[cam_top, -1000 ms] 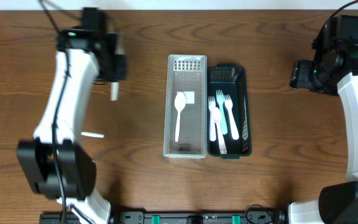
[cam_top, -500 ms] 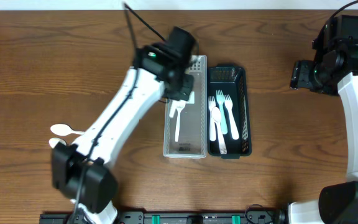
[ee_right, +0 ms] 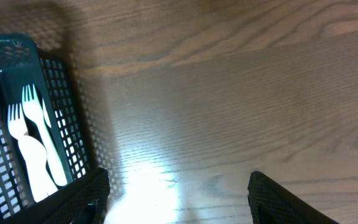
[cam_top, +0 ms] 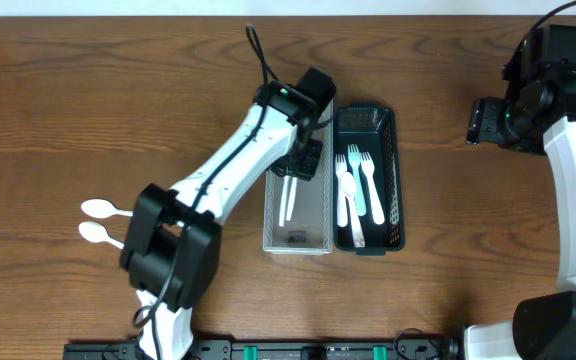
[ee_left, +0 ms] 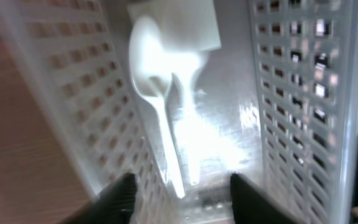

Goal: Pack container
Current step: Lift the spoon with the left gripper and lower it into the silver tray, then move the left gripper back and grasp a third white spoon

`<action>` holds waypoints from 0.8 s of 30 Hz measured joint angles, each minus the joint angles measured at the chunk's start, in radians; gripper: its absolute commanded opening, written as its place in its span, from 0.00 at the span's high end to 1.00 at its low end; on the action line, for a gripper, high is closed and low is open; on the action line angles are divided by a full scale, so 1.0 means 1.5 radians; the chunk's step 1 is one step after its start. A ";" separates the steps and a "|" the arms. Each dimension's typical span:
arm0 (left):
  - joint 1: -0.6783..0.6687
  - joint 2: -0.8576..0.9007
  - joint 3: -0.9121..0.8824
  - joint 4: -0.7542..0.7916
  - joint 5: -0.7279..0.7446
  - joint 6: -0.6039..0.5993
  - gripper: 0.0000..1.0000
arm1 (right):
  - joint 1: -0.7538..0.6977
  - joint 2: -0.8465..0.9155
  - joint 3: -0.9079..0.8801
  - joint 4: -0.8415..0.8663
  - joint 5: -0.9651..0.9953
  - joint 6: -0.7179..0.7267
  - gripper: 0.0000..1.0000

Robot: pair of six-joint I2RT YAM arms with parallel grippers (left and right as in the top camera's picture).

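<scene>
The clear perforated container [cam_top: 320, 225] stands mid-table; in the left wrist view its wall [ee_left: 291, 93] frames two white spoons [ee_left: 160, 93] lying inside, handles side by side. My left gripper [cam_top: 304, 158] hovers over that bin's upper half, open, its dark fingertips [ee_left: 122, 198] either side of the handle ends and gripping nothing [ee_left: 182, 190]. Two more white spoons [cam_top: 98, 209] lie on the table at far left. My right gripper [cam_top: 480, 120] is open above bare wood [ee_right: 176, 186], to the right of the dark basket.
A dark green mesh basket [cam_top: 396, 170] with white and teal forks [cam_top: 353, 195] sits tight against the clear bin's right side; it shows at the left edge of the right wrist view [ee_right: 17, 124]. The left arm [cam_top: 218, 175] stretches diagonally across the table's left-centre.
The left arm swung from the far left across to the clear bin. Its jaws went from shut to open, and a second spoon now lies in the bin. The right arm stayed still.
</scene>
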 measured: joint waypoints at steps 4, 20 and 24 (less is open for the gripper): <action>0.027 -0.081 0.000 -0.003 -0.042 0.005 0.21 | 0.000 0.000 0.000 0.001 0.000 -0.001 0.25; 0.450 -0.263 -0.129 -0.037 -0.144 -0.362 0.02 | 0.000 0.000 0.000 0.001 0.000 -0.006 0.25; 0.536 -0.255 -0.263 0.080 -0.100 -0.404 0.02 | 0.000 0.000 0.000 0.000 0.000 -0.007 0.25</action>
